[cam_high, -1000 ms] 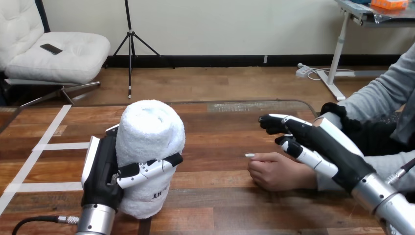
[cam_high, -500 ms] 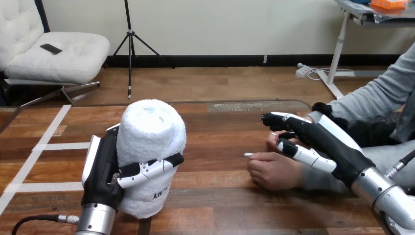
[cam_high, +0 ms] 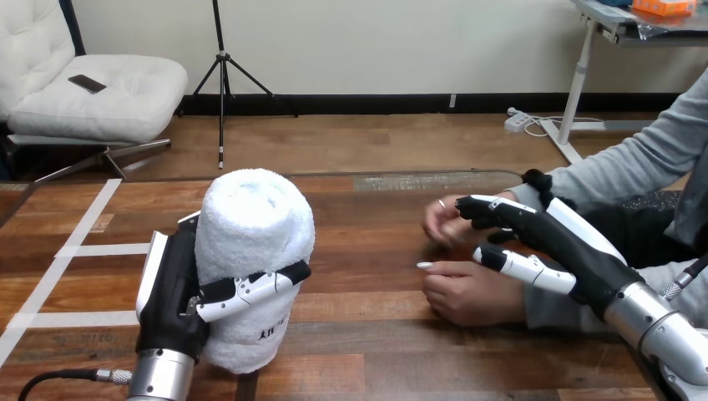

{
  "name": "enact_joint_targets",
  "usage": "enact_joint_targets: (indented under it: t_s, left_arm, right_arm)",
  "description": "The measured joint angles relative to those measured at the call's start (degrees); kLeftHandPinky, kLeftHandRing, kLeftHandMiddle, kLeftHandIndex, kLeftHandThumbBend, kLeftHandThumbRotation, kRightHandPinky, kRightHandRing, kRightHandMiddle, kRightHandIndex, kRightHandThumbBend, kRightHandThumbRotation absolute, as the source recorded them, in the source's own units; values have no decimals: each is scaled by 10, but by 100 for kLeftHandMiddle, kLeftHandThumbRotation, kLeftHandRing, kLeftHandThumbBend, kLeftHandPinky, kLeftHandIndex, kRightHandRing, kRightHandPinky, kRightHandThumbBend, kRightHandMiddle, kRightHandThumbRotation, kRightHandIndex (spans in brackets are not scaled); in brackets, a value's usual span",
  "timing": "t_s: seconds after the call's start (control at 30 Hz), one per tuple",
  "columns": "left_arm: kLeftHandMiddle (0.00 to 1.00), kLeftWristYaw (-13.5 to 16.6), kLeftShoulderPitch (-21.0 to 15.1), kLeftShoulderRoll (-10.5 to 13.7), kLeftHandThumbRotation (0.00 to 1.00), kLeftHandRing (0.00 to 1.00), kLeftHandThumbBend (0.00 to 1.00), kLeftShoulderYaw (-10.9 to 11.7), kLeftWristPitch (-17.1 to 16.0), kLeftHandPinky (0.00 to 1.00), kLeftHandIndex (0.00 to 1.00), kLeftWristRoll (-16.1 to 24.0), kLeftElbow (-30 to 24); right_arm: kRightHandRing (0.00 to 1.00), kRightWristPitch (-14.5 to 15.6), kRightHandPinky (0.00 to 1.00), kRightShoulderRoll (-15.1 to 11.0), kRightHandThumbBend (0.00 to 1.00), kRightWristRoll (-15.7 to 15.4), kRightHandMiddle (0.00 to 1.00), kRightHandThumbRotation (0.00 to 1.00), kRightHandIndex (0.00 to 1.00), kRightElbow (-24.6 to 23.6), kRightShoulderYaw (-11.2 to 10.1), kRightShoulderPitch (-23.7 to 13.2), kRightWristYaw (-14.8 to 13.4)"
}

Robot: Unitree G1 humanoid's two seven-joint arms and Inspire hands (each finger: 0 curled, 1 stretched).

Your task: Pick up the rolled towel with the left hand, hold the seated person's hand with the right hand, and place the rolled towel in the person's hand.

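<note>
Fingers [cam_high: 250, 288] of left hand [cam_high: 174, 292]: clasped round the rolled towel [cam_high: 255, 221], one lying across its front.
Rolled towel: upright on end in that grasp, over the near left part of the wooden table [cam_high: 376, 334].
Right hand [cam_high: 568, 246]: well to the right of the towel, fingers stretched out and loose, gripping nothing.
Person's nearer hand [cam_high: 472, 294]: resting on the table right of the towel, just under the right hand's thumb; the two may be touching, though the angle leaves that unclear.
Person's farther hand [cam_high: 442, 221]: right of the towel, just beyond the right hand's fingertips.
</note>
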Motion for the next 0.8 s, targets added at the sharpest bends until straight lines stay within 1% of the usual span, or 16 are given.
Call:
enact_joint_targets:
  t_s: [0.4, 0.63, 0.8]
  left_arm:
    - [36, -3, 2, 0, 0, 30, 59, 0, 0, 25, 39, 0, 0]
    - [36, -4, 3, 0, 0, 30, 60, 1, 0, 25, 38, 0, 0]
    - [36, -5, 3, 0, 0, 30, 60, 1, 0, 25, 38, 0, 0]
  right_arm:
    - [87, -2, 77, -13, 89, -32, 89, 85, 88, 28, 9, -15, -15]
    - [86, -2, 76, -15, 86, -37, 89, 82, 88, 44, 13, -26, -24]
    - [85, -2, 75, -17, 85, -45, 88, 81, 88, 56, 19, -36, -31]
